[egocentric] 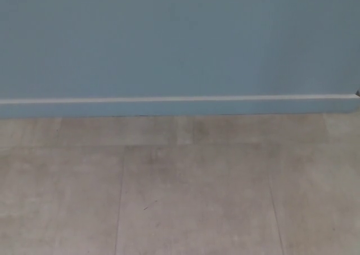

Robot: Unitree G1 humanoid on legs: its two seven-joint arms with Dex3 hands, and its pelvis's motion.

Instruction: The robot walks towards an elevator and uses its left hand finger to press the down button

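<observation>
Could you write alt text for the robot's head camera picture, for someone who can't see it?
A plain blue-grey wall with a pale strip near its base meets a grey tiled floor. No elevator, button or robot hand shows.

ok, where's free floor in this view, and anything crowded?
The floor shown is bare throughout, from the skirting of the wall down to the picture's lower edge. Nowhere is crowded; only a small dark speck lies left of centre.
</observation>
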